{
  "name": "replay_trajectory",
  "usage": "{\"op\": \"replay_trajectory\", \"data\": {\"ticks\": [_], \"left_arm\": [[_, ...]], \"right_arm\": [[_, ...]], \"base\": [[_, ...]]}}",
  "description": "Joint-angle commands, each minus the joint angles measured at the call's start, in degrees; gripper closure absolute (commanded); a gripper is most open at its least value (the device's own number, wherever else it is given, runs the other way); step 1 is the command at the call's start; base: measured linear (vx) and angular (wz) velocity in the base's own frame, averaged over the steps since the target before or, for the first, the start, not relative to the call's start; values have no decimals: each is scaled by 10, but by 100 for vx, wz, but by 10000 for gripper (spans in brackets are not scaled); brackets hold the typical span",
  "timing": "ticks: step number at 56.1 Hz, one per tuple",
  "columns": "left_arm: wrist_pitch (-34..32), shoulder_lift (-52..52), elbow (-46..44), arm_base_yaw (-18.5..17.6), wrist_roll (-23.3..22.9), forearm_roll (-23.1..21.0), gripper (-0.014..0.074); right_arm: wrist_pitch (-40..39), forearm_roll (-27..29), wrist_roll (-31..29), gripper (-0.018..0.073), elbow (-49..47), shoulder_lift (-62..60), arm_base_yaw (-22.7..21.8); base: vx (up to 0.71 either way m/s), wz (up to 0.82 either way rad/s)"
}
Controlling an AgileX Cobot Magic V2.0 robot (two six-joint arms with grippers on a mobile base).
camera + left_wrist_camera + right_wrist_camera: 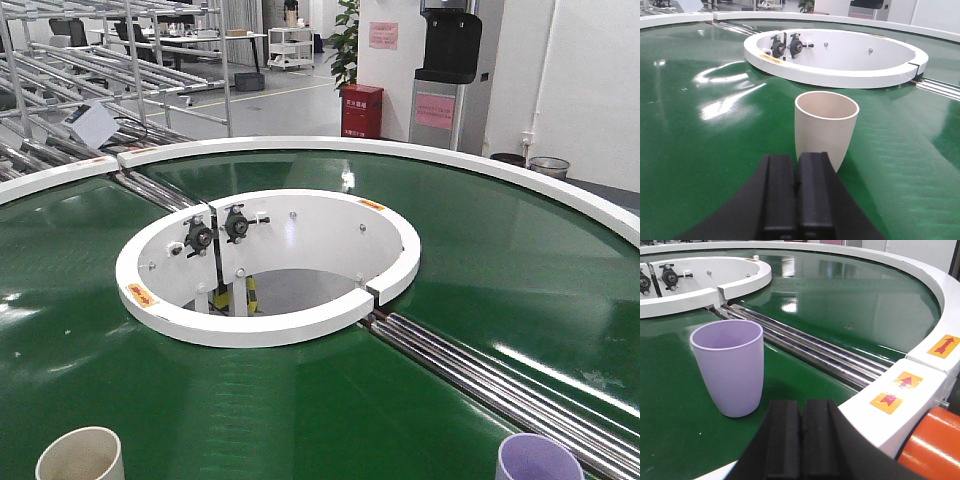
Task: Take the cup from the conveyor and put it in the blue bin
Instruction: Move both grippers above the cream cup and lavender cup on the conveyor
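Note:
The conveyor (520, 250) is a glossy dark green ring belt with white rims. A cream cup (82, 456) stands upright on it at the bottom left of the front view; a lilac cup (538, 459) stands at the bottom right. In the left wrist view my left gripper (796, 159) is shut and empty, just short of the cream cup (826, 127). In the right wrist view my right gripper (801, 406) is shut and empty, right of and nearer than the lilac cup (730, 367). The blue bin is out of view.
A band of steel rollers (500, 378) crosses the belt at the right, also in the right wrist view (805, 347). The white inner rim (250, 325) encircles a central opening. The white outer rim (905, 390) with arrow stickers and an orange part (935, 450) lie beside my right gripper.

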Motion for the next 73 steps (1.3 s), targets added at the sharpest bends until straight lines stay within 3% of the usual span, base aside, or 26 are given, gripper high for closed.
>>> {"op": "replay_trajectory", "data": {"ticks": [1, 18, 35, 41, 49, 66, 73], "left_arm": [[-46, -4, 6, 1, -4, -1, 603], [-53, -4, 6, 1, -10, -1, 603], [-115, -4, 6, 1, -10, -1, 603], [-134, -4, 6, 1, -10, -1, 603], [-168, -4, 6, 1, -10, -1, 603], [-236, -4, 0, 1, -10, -1, 596], [-224, -4, -38, 1, -30, -1, 586]], "right_arm": [[-50, -6, -3, 568, 11, -5, -2], [-50, -6, -3, 568, 11, -5, -2], [-52, -8, -3, 568, 11, -5, -2], [-61, -32, -20, 568, 11, -5, -2], [-142, -1, -1, 568, 11, -5, -2], [-282, -6, -1, 568, 9, -5, -2], [-265, -6, 10, 568, -35, -2, -2]], "base": [[0, 0], [0, 0], [0, 0], [0, 0], [0, 0], [0, 0], [0, 0]]}}
